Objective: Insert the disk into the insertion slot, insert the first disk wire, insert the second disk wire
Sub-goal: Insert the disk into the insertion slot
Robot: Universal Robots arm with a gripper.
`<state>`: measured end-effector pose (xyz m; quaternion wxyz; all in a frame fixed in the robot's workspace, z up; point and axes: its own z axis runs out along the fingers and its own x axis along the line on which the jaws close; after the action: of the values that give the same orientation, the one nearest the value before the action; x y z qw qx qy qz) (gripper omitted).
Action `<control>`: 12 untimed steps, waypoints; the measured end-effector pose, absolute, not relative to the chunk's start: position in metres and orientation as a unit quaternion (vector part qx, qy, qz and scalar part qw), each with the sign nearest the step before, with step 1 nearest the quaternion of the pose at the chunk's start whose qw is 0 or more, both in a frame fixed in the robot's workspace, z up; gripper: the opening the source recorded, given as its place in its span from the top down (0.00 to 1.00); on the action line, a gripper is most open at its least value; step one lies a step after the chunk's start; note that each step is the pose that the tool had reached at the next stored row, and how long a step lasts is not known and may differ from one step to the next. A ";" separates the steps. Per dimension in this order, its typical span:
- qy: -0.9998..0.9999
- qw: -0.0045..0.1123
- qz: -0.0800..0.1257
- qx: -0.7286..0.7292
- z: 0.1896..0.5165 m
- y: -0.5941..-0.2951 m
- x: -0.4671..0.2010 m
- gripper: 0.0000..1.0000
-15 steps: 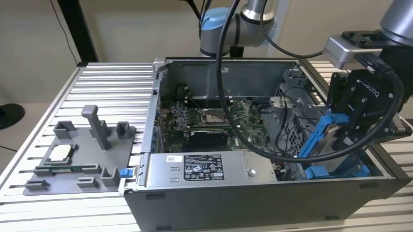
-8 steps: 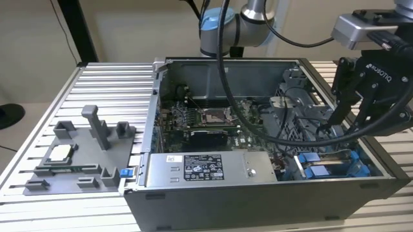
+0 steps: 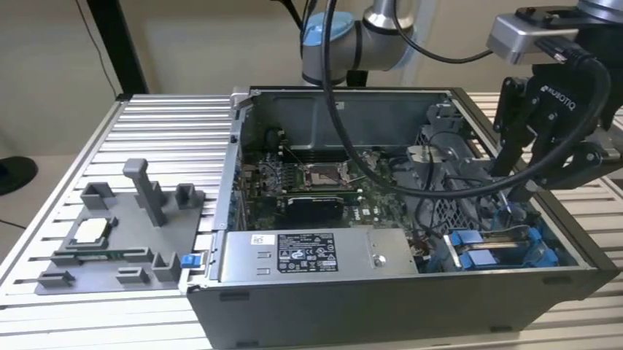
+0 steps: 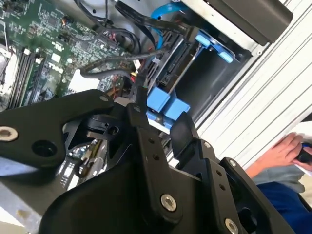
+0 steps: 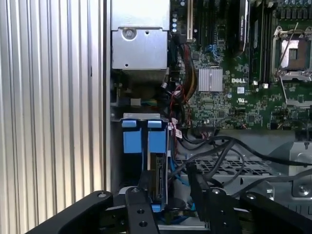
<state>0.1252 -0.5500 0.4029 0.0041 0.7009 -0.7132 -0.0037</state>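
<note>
The disk [image 5: 158,176] stands on edge in the insertion slot [image 5: 140,116] at the case's front corner, on the exterior view's right. Its bright blue carrier tabs [image 5: 144,141] show above it, and also as blue tabs [image 4: 165,105] in the second wrist view and blue frames [image 3: 486,249] in the exterior view. My gripper [image 5: 170,184] hangs open just over the disk's end, one black finger [image 5: 145,187] beside the disk edge, the other finger [image 5: 196,183] over loose black wires [image 5: 219,146]. The same gripper [image 3: 521,188] [image 4: 161,122] holds nothing. Whether any wire is plugged into the disk is hidden.
The open computer case [image 3: 389,306] lies on a slotted aluminium table [image 3: 165,124]. A silver labelled power-supply box [image 3: 306,255] sits along the near wall, beside the motherboard [image 3: 311,182]. A grey fixture [image 3: 117,233] stands on the exterior view's left. A person's hand [image 4: 287,151] rests outside the case.
</note>
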 end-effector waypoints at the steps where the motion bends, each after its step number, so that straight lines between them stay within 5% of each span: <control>1: -0.713 0.003 -0.003 0.701 0.402 -0.548 0.125 0.00; 12: -0.702 -0.007 -0.003 0.712 0.386 -0.539 0.122 0.00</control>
<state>0.1220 -0.5393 0.3860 -0.0069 0.7120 -0.7021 -0.0033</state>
